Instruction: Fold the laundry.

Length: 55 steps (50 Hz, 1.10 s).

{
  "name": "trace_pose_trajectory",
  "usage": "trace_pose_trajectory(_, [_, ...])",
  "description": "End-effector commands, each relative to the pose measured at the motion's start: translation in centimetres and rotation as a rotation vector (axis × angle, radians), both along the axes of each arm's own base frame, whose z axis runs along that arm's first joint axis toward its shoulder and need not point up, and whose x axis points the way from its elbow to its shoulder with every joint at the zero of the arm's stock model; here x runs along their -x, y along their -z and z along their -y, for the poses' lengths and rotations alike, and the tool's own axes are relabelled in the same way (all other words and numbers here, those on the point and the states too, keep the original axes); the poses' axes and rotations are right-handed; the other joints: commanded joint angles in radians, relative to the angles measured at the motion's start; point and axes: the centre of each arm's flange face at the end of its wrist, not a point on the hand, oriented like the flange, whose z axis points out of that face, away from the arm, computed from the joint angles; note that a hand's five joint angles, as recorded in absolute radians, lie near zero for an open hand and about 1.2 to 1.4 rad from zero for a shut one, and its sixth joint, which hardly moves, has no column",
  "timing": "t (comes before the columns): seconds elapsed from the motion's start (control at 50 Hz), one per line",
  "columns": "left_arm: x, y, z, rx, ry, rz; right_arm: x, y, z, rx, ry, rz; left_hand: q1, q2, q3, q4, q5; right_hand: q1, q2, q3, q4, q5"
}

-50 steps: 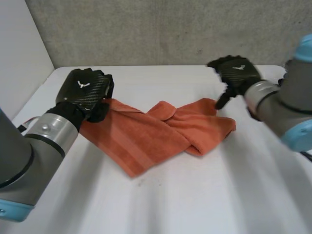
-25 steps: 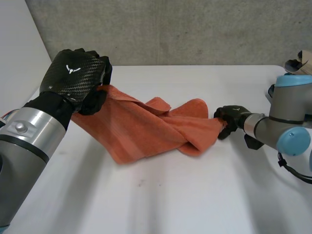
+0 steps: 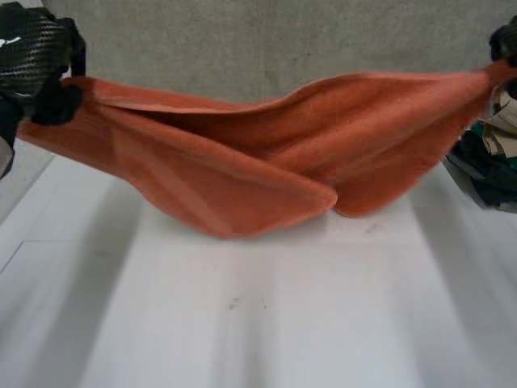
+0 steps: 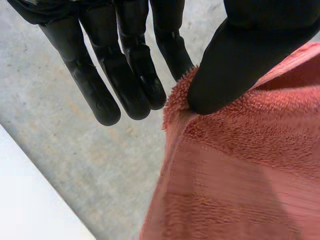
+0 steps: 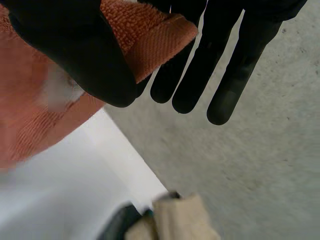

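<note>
Head view: orange towel [image 3: 242, 162] slung in the air between both hands, middle twisted and sagging low over the white table [image 3: 266, 323]; contact there unclear. Left hand [image 3: 32, 48] pinches one end's edge, thumb against straight fingers; right hand [image 3: 505, 44] pinches the opposite corner likewise. Judged: terry, soft, light, limp, not slippery. Best held at corners; the twist needs shaking out. Table smooth, with room to lay the towel flat. Grey wall [image 3: 242, 48] behind, dark-and-beige heap [image 3: 489, 162] near right hand.

An orange towel [image 4: 240, 170] is pinched at its fuzzy corner between the thumb [image 4: 235, 65] and straight fingers [image 4: 137, 80] of the left robot hand [image 4: 125, 30], with a grey concrete surface [image 4: 60, 160] and a bit of white desk [image 4: 25, 205] seen behind.
</note>
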Motion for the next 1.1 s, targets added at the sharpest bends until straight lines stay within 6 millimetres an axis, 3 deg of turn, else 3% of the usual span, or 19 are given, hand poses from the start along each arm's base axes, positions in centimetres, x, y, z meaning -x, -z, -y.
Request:
trace_pose_trajectory(0.02, [0.4, 3.1, 1.6, -0.141, 0.081, 0.083, -0.1, 1.9, -2.0, -0.11, 0.009, -0.181, 0.269, 0.201, 0.203, 0.197, 0.23, 0.28, 0.221, 0.212, 0.201, 0.245])
trace_pose_trajectory(0.08, [0.7, 6.0, 3.3, -0.227, 0.085, 0.123, -1.7, 3.9, -2.5, -0.163, -0.029, -0.231, 0.269, 0.201, 0.203, 0.197, 0.23, 0.28, 0.221, 0.212, 0.201, 0.245])
trace_pose_trajectory(0.14, [1.6, 9.0, 5.0, -0.287, 0.102, 0.185, -3.3, 7.1, -1.3, -0.231, -0.05, -0.283, 0.269, 0.201, 0.203, 0.197, 0.23, 0.28, 0.221, 0.212, 0.201, 0.245])
trace_pose_trajectory(0.18, [2.4, 10.2, 7.0, -0.282, 0.1, 0.232, -4.0, 8.8, 0.4, -0.237, -0.023, -0.3, 0.269, 0.201, 0.203, 0.197, 0.23, 0.28, 0.221, 0.212, 0.201, 0.245])
trace_pose_trajectory(0.26, [4.0, 10.8, 11.2, -0.206, 0.054, 0.289, -5.0, 9.6, 4.0, -0.12, 0.038, -0.296, 0.269, 0.201, 0.203, 0.197, 0.23, 0.28, 0.221, 0.212, 0.201, 0.245])
trace_pose_trajectory(0.3, [4.7, 9.6, 12.9, -0.128, 0.021, 0.294, -6.1, 8.7, 6.8, 0.041, 0.069, -0.251, 0.269, 0.201, 0.203, 0.197, 0.23, 0.28, 0.221, 0.212, 0.201, 0.245])
trace_pose_trajectory(0.36, [5.9, 4.9, 16.2, 0.114, -0.035, 0.237, -7.2, 6.5, 8.8, 0.23, 0.091, -0.194, 0.269, 0.201, 0.203, 0.197, 0.23, 0.28, 0.221, 0.212, 0.201, 0.245])
trace_pose_trajectory(0.38, [6.2, 1.7, 17.2, 0.256, -0.058, 0.19, -7.8, 4.1, 9.9, 0.387, 0.11, -0.137, 0.269, 0.201, 0.203, 0.197, 0.23, 0.28, 0.221, 0.212, 0.201, 0.245])
trace_pose_trajectory(0.46, [6.1, -5.4, 17.4, 0.556, -0.102, 0.035, -8.4, -1.7, 10.7, 0.734, 0.138, 0.018, 0.269, 0.201, 0.203, 0.197, 0.23, 0.28, 0.221, 0.212, 0.201, 0.245])
trace_pose_trajectory(0.54, [5.5, -9.0, 16.1, 0.679, -0.115, -0.099, -8.3, -5.0, 10.1, 0.903, 0.133, 0.118, 0.269, 0.201, 0.203, 0.197, 0.23, 0.28, 0.221, 0.212, 0.201, 0.245])
trace_pose_trajectory(0.6, [5.0, -9.1, 15.6, 0.657, -0.115, -0.118, -8.1, -5.0, 10.0, 0.884, 0.109, 0.141, 0.269, 0.201, 0.203, 0.197, 0.23, 0.28, 0.221, 0.212, 0.201, 0.245])
trace_pose_trajectory(0.66, [4.5, -6.7, 15.7, 0.572, -0.118, -0.085, -8.0, -3.9, 10.2, 0.83, 0.087, 0.14, 0.269, 0.201, 0.203, 0.197, 0.23, 0.28, 0.221, 0.212, 0.201, 0.245])
trace_pose_trajectory(0.82, [3.1, 2.7, 15.9, 0.299, -0.133, 0.013, -7.2, 3.2, 11.0, 0.549, 0.004, 0.081, 0.269, 0.201, 0.203, 0.197, 0.23, 0.28, 0.221, 0.212, 0.201, 0.245])
trace_pose_trajectory(0.84, [2.8, 4.6, 15.8, 0.243, -0.136, 0.03, -7.2, 5.2, 10.8, 0.475, -0.031, 0.058, 0.269, 0.201, 0.203, 0.197, 0.23, 0.28, 0.221, 0.212, 0.201, 0.245])
trace_pose_trajectory(0.9, [2.6, 7.8, 15.1, 0.155, -0.123, 0.061, -7.4, 8.4, 10.2, 0.359, -0.087, 0.03, 0.269, 0.201, 0.203, 0.197, 0.23, 0.28, 0.221, 0.212, 0.201, 0.245])
trace_pose_trajectory(0.92, [2.6, 9.7, 14.7, 0.103, -0.104, 0.08, -7.6, 10.7, 9.7, 0.275, -0.121, 0.013, 0.269, 0.201, 0.203, 0.197, 0.23, 0.28, 0.221, 0.212, 0.201, 0.245])
trace_pose_trajectory(0.98, [3.0, 12.1, 13.9, 0.045, -0.058, 0.107, -7.7, 13.9, 9.0, 0.162, -0.149, -0.008, 0.269, 0.201, 0.203, 0.197, 0.23, 0.28, 0.221, 0.212, 0.201, 0.245])
trace_pose_trajectory(1.0, [3.1, 13.8, 13.4, 0.009, -0.032, 0.124, -7.7, 16.3, 8.7, 0.083, -0.153, -0.021, 0.269, 0.201, 0.203, 0.197, 0.23, 0.28, 0.221, 0.212, 0.201, 0.245])
trace_pose_trajectory(1.1, [3.0, 19.3, 12.3, -0.135, 0.013, 0.169, -7.6, 20.7, 7.7, -0.081, -0.149, -0.078, 0.269, 0.201, 0.203, 0.197, 0.23, 0.28, 0.221, 0.212, 0.201, 0.245])
